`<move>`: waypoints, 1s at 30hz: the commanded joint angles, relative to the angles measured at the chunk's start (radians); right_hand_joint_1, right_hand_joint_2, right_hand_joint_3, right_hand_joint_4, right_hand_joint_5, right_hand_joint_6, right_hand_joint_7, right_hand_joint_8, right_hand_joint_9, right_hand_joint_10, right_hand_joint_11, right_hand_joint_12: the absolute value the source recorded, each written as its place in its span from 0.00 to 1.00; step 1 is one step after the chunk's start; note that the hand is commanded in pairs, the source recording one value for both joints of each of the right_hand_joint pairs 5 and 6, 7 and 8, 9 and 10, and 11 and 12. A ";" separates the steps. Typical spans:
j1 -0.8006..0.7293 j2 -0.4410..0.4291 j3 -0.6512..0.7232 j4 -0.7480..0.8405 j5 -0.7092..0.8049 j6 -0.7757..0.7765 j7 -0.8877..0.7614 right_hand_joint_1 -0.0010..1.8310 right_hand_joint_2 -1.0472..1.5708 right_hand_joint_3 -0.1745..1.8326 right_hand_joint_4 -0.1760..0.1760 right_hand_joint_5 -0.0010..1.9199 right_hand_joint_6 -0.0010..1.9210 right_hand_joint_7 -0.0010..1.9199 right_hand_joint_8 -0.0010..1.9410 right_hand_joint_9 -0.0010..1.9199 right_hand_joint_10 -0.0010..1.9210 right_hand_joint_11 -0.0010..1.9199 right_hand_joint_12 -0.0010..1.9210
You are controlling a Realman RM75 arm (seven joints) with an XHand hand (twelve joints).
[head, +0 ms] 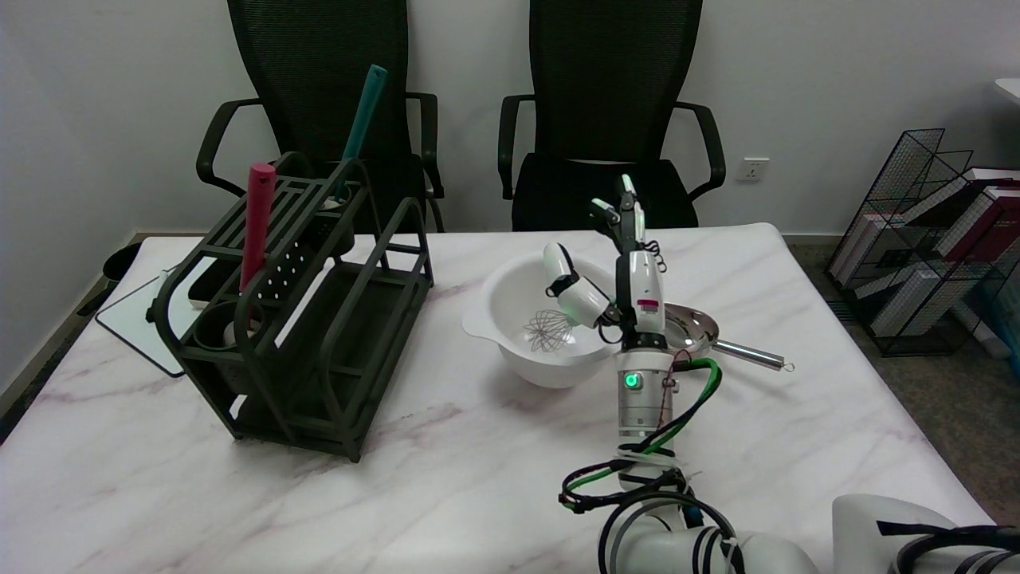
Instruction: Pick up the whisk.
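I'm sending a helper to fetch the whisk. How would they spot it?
Find the white bowl mid-table, right of the dark rack. The whisk lies inside it, under the right hand: the only wire-looped thing there.

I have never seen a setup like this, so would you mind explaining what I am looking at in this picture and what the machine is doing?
This is one picture from a camera above the near side of a marble-patterned table, looking down and across it. The white arm coming in from the lower right is a robot's right arm, steered remotely by a person. It ends in a black-and-white hand with fingers.

On the table stand a dark rack holding a red tool and a teal one, a white bowl and, behind the arm, a metal strainer. A wire whisk sits in the bowl; picking it up is the job.

The hand is over the bowl with its fingers spread, close to the whisk's handle. It does not grip it yet. Two office chairs stand behind the table.
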 commanded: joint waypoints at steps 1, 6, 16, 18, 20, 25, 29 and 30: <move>0.068 0.028 0.000 0.005 0.063 -0.083 0.110 0.35 0.71 0.43 0.50 0.00 0.00 0.21 0.20 0.24 0.24 0.21 0.21; 0.093 0.049 0.090 -0.049 -0.082 0.042 0.177 0.36 0.71 0.44 0.50 0.00 0.00 0.20 0.20 0.24 0.24 0.21 0.21; 0.026 0.140 0.006 -0.154 0.184 -0.028 0.116 0.36 0.71 0.45 0.50 0.00 0.00 0.21 0.20 0.24 0.24 0.21 0.21; 0.021 0.144 0.015 -0.160 0.186 -0.028 0.116 0.36 0.71 0.45 0.50 0.00 0.00 0.21 0.21 0.24 0.24 0.21 0.21; 0.017 0.149 0.022 -0.160 0.187 -0.029 0.116 0.36 0.71 0.45 0.50 0.00 0.00 0.21 0.21 0.24 0.24 0.21 0.21; 0.009 0.167 0.025 -0.167 0.219 -0.041 0.142 0.36 0.71 0.45 0.50 0.00 0.00 0.21 0.21 0.25 0.25 0.21 0.21; 0.005 0.183 0.025 -0.166 0.255 -0.049 0.168 0.36 0.71 0.45 0.50 0.00 0.00 0.21 0.21 0.25 0.25 0.21 0.21; 0.005 0.185 0.025 -0.165 0.261 -0.052 0.173 0.36 0.71 0.45 0.50 0.00 0.00 0.21 0.21 0.25 0.25 0.21 0.21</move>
